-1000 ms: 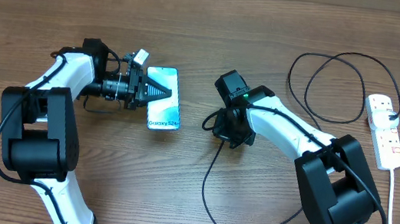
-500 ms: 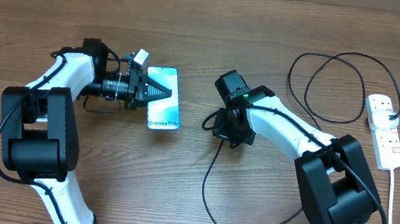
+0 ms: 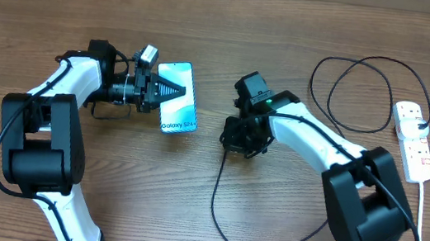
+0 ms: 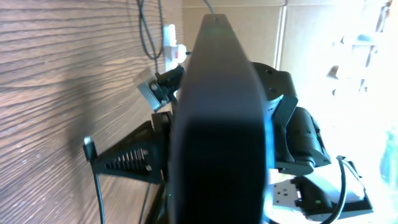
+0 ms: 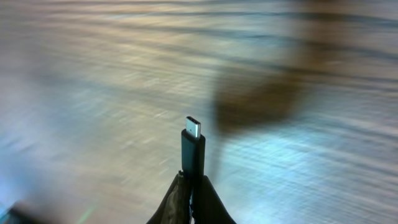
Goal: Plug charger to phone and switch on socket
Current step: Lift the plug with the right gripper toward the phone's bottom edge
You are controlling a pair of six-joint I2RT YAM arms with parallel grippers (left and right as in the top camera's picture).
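My left gripper is shut on the phone, a light blue slab with small dark text at its near end, held tilted left of centre. In the left wrist view the phone's dark edge fills the middle and hides my fingers. My right gripper is shut on the charger's black connector, whose metal tip sticks out above the fingertips. The connector is a short way right of the phone, not touching it. The charger's cable loops down and round to the socket at the far right.
The socket's white cord runs down the right edge. The charger's black loops lie on the wooden table at the back right. The right arm and socket show behind the phone in the left wrist view.
The left gripper has raised and turned the phone, which now sits slightly farther back. The right gripper has turned its wrist and shifted a little, still holding the connector.
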